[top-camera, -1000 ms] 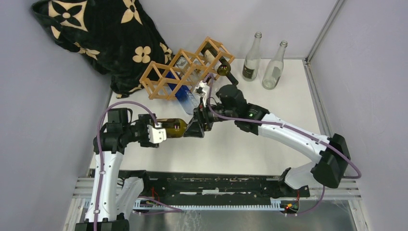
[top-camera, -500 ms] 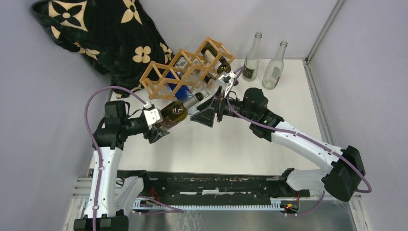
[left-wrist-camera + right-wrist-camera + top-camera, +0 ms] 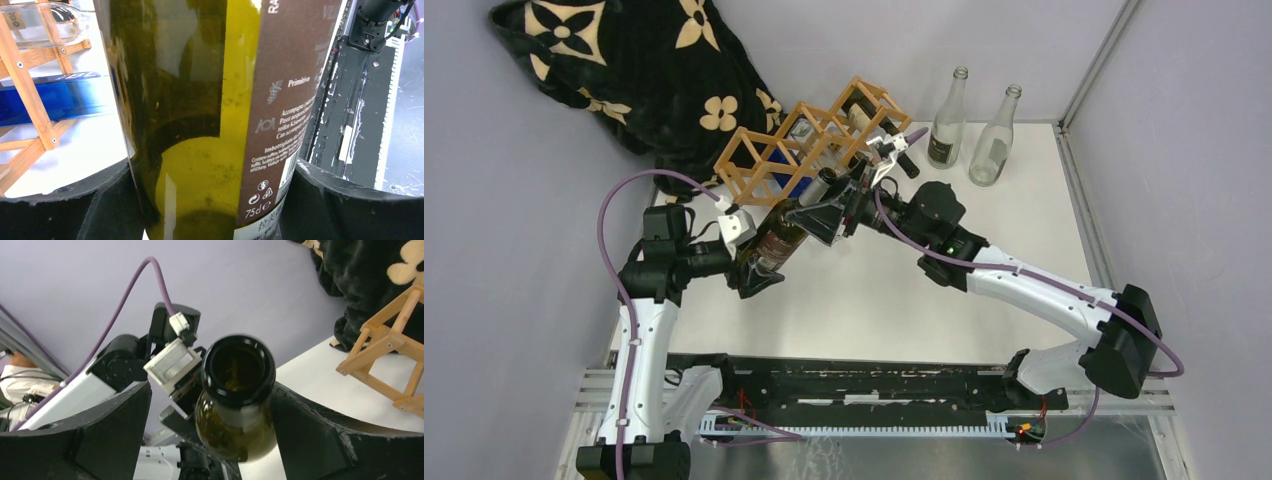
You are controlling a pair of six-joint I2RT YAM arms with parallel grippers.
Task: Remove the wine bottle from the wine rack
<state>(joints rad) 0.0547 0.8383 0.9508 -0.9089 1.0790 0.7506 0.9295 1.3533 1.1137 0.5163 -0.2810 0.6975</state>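
Left end effector (image 3: 760,252) is pinching the wine bottle (image 3: 782,230) around its lower body. In the left wrist view both black fingers (image 3: 65,210) press against the dark green glass, and the brown label (image 3: 295,85) faces the camera.

The bottle is out of the wine rack (image 3: 769,160). It is held tilted over the white table (image 3: 984,260), just at 6 o'clock of the rack, and its neck points to about 1 o'clock.

The right end effector (image 3: 212,395) is at the neck, and its fingers (image 3: 100,440) are spread. The open mouth of the bottle stands between them, with a clear gap on one side. On the other side the finger is very close to the lip, and I cannot tell if it touches.

The rack lies at 12 o'clock on the table and carries a blue bottle (image 3: 55,97) and a dark bottle (image 3: 894,150), whose neck sticks out toward 4 o'clock.

Two clear bottles (image 3: 947,120) stand upright near each other at 1 o'clock on the table, apart from the rack. A black blanket (image 3: 624,70) with cream flowers is piled at 10 o'clock, behind the rack.
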